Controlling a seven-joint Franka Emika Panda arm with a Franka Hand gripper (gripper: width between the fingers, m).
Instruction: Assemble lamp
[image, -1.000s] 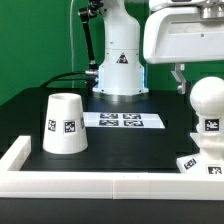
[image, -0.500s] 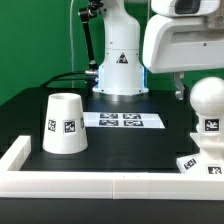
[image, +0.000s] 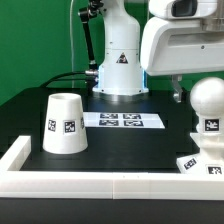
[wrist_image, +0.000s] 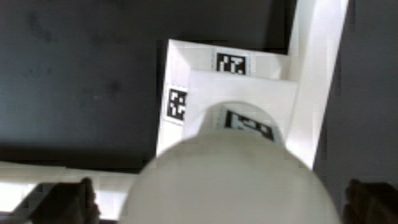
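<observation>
The round white bulb (image: 208, 105) stands upright on the low square base (image: 198, 163) at the exterior view's right. My gripper (image: 207, 92) hangs over it, open, with one finger (image: 180, 90) beside the bulb's top and the other out of view. In the wrist view the bulb (wrist_image: 222, 170) fills the gap between my two fingers (wrist_image: 63, 200), apart from both, and the gripper (wrist_image: 217, 202) is centred on it. The tagged base (wrist_image: 205, 85) shows beyond the bulb. The tapered shade (image: 65, 124) stands mouth-down at the exterior view's left.
The marker board (image: 122, 120) lies mid-table in front of the white robot pedestal (image: 120, 60). A white rail (image: 100, 186) runs along the front edge and up the exterior view's left side. A white wall (wrist_image: 320, 70) passes next to the base.
My gripper has come down over the bulb, so its finger now sits lower beside the bulb's top. The bulb, base and shade have not moved.
</observation>
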